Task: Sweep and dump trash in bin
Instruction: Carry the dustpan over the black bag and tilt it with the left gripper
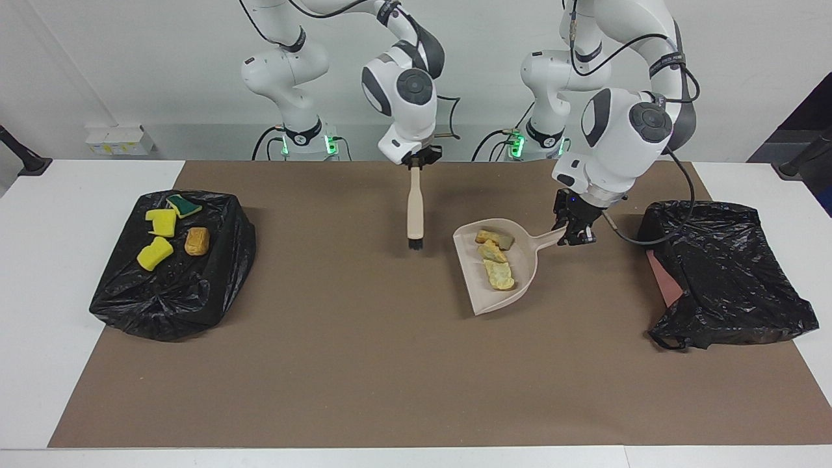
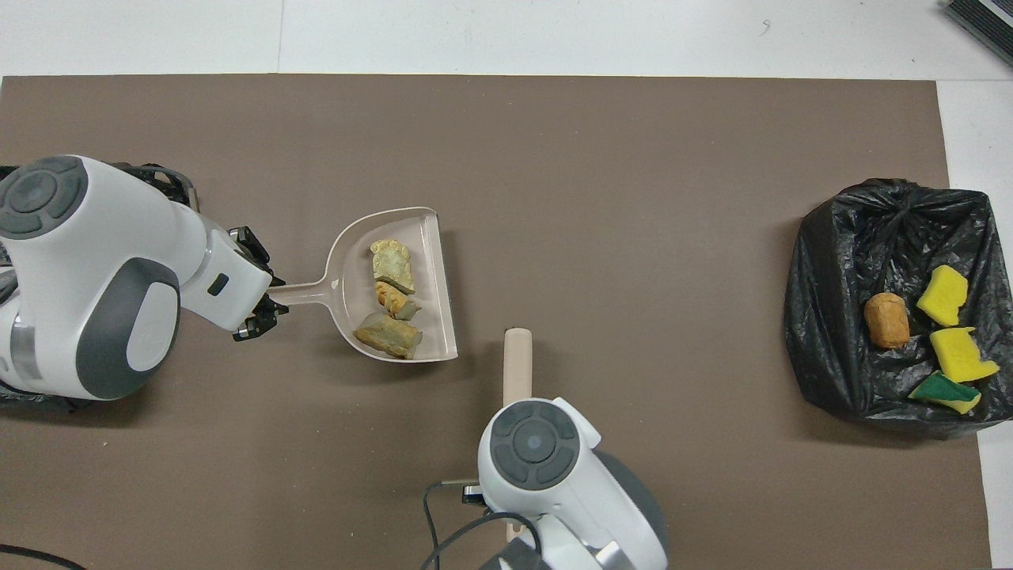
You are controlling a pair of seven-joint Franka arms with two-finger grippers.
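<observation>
Holding the handle of the beige dustpan [image 1: 497, 273], the left gripper [image 1: 572, 231] is clamped on it above the brown mat [image 1: 364, 364]. Three pale yellow-tan chunks [image 1: 494, 257] lie in a row inside the dustpan. The right gripper [image 1: 416, 162] is closed on the end of the brush [image 1: 414, 211], which is held roughly level with its black bristles pointing away from the right arm, beside the dustpan toward the right arm's end. The yellow sponge bits [image 1: 159, 234] and golden-brown lump [image 1: 196, 241] rest on the black bag [image 1: 195, 292] well apart from the dustpan. Another black bag [image 1: 728, 273] lies near the dustpan, at the left arm's end.
</observation>
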